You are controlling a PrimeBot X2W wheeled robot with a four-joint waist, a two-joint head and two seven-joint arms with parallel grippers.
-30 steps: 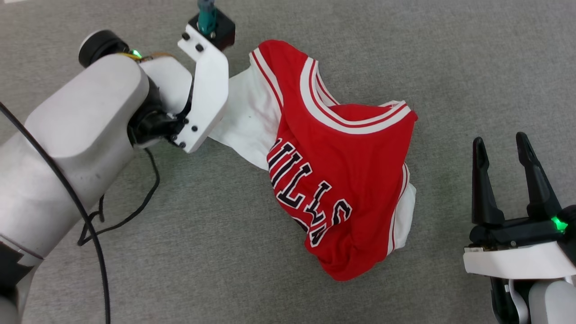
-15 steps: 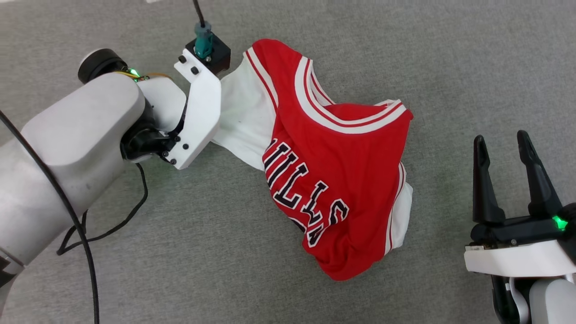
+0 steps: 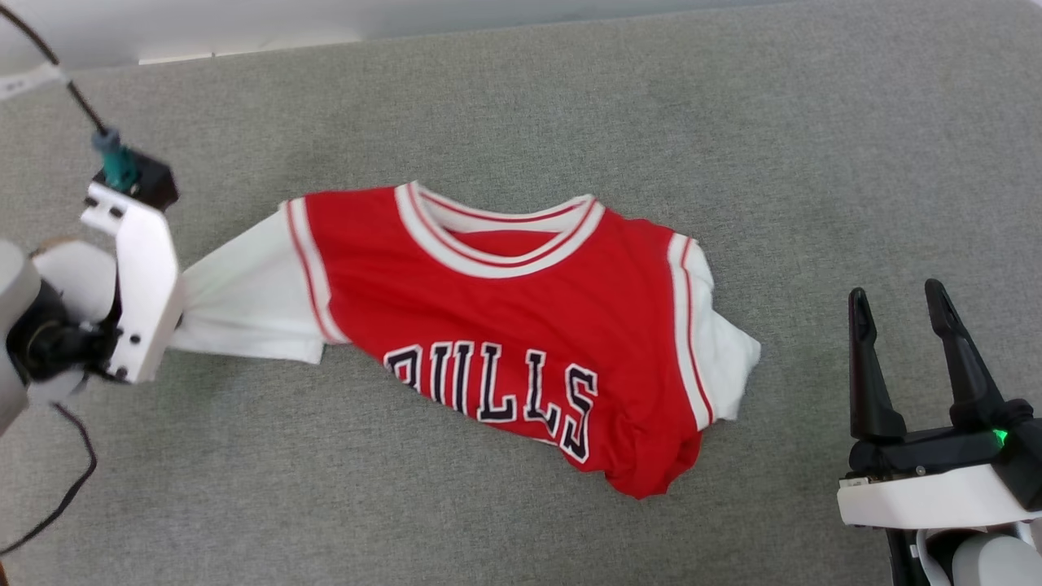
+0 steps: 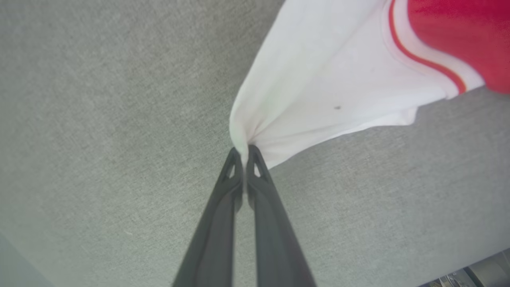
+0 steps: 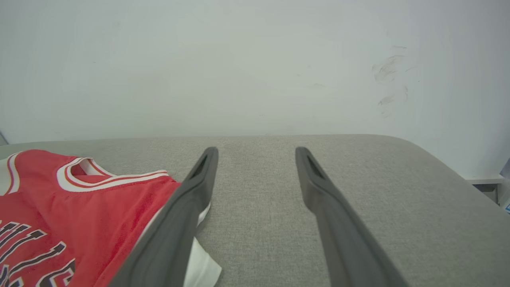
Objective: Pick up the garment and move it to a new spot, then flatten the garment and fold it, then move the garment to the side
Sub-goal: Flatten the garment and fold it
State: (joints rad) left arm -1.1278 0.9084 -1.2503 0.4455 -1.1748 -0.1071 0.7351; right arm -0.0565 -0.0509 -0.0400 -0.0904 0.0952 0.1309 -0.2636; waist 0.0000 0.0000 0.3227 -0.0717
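Observation:
The garment (image 3: 505, 325), a red jersey with white sleeves and black "BULLS" lettering, lies stretched across the grey surface, its lower hem bunched. In the left wrist view my left gripper (image 4: 244, 149) is shut on the tip of the garment's white sleeve (image 4: 326, 79), which is gathered between the fingertips. In the head view the left wrist's white bracket (image 3: 138, 285) covers those fingers at the sleeve's end. My right gripper (image 3: 894, 290) stands open to the right of the garment, apart from it. In the right wrist view the right gripper (image 5: 257, 149) holds nothing, with the garment (image 5: 79, 199) to its left.
A grey fabric surface (image 3: 814, 163) carries everything and ends at a pale wall (image 3: 244, 24) at the back. Its rounded right edge (image 5: 458, 175) drops away. A black cable (image 3: 49, 505) trails from the left arm.
The left arm has drawn the white sleeve out to the left, and the crumpled garment has opened into a wide, stretched shape. The head view has shifted too. The right gripper stays open.

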